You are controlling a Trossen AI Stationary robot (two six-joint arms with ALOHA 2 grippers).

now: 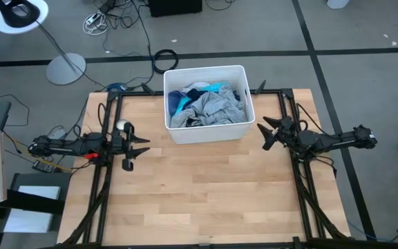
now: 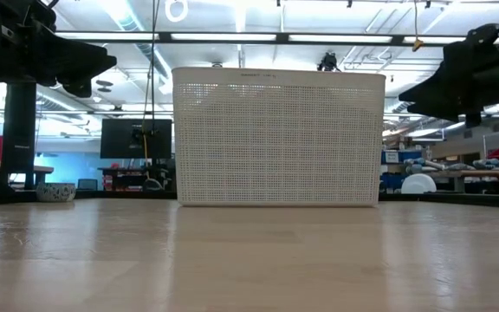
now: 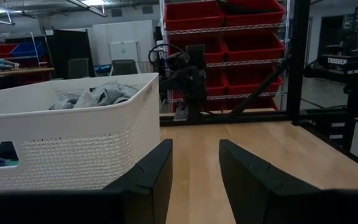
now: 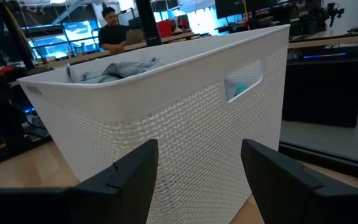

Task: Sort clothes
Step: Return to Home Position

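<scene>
Two grippers hang empty above the wooden table (image 1: 206,194), each with its fingers spread: the left gripper (image 1: 146,146) and the right gripper (image 1: 262,135) face each other. Between them, set a little back from both, stands the white bin (image 1: 206,133) holding the clothes (image 1: 209,104). A crumpled grey t-shirt (image 1: 216,109) lies on top. A turquoise top (image 1: 221,88) and a blue piece (image 1: 182,105) peek out beside it; the other garments are buried and cannot be told apart. From table height, the bin's perforated wall hides everything inside.
</scene>
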